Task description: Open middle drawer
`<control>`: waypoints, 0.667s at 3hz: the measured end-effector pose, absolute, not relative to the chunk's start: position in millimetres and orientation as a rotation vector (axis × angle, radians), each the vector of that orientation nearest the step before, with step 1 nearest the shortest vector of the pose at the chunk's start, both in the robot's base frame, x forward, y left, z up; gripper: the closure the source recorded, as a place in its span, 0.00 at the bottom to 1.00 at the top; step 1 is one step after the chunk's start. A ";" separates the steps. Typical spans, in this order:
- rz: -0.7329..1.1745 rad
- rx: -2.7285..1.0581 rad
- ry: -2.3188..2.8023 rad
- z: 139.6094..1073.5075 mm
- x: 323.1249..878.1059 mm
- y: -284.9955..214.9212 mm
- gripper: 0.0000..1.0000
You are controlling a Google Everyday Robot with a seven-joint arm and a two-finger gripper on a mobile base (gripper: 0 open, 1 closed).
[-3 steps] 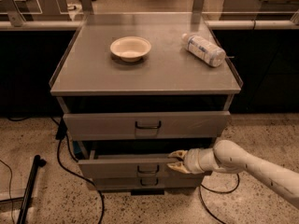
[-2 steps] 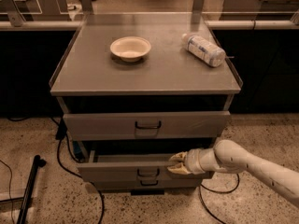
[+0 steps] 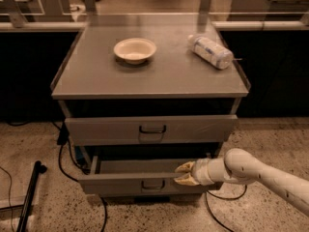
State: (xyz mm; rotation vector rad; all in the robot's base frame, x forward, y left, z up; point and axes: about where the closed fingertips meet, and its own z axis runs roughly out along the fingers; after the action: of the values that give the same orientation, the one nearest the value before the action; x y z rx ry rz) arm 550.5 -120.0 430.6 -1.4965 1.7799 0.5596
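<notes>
The grey three-drawer cabinet point(image 3: 149, 76) stands in the centre. The middle drawer point(image 3: 120, 183) is pulled well out, its inside showing empty, with the dark pull handle point(image 3: 153, 184) at the centre of its front. My gripper point(image 3: 185, 174) comes in from the right, just right of the handle. Its two tan fingers point(image 3: 185, 167) straddle the top edge of the drawer front, one inside and one outside, closed on that edge. The taller top drawer point(image 3: 152, 129) is slightly ajar. The lowest drawer is hidden under the pulled-out middle one.
A cream bowl point(image 3: 135, 50) and a plastic bottle point(image 3: 210, 51) lying on its side rest on the cabinet top. Black cables point(image 3: 65, 161) trail on the speckled floor at the left, and a dark pole point(image 3: 30, 195) lies at the lower left. Dark counters flank the cabinet.
The middle drawer has slid further out towards the camera with my gripper on its front edge. It now covers the lowest drawer front. The bowl and bottle have not moved.
</notes>
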 end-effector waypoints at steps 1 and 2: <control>0.562 -1.493 1.784 430.9 546.0 -120.9 1.00; 0.562 -1.493 1.784 430.9 546.0 -120.9 0.83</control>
State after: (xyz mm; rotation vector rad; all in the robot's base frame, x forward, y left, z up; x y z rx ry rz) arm 546.0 -120.9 430.9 -1.4934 1.7841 0.5620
